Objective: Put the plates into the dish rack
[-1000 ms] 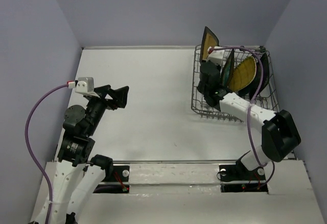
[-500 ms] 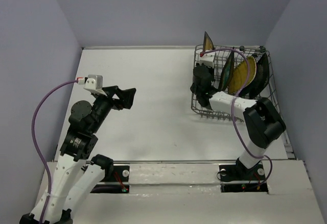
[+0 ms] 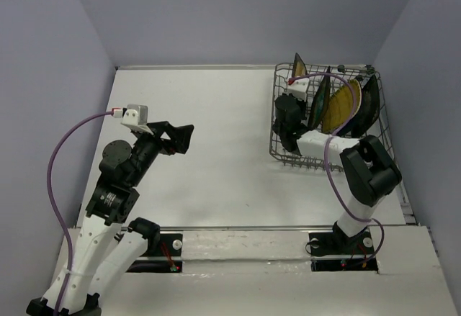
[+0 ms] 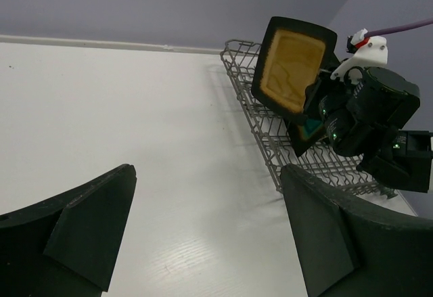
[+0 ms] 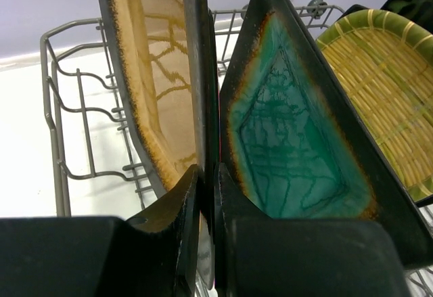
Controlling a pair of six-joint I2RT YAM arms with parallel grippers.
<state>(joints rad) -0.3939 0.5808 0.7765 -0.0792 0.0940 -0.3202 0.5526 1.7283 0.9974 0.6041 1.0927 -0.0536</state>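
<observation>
One plate, the mustard-centre plate [image 5: 159, 87], is not yet let go: pinched by its rim in the right gripper [image 5: 206, 172], it has sunk lower into the dish rack [image 3: 374, 143] beside the teal-centre plate [image 5: 291, 141] (left gripper [image 4: 206, 172] hangs spread, empty), so release seems next.

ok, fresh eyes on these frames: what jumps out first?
The right tool pinching the rim of the mustard-centred plate, held on edge at the left end of the dish rack. Right beside it stand the teal-centred plate and the yellow ribbed plate, already racked. Far off at the left, the left tool hangs open and empty over the white table.
</observation>
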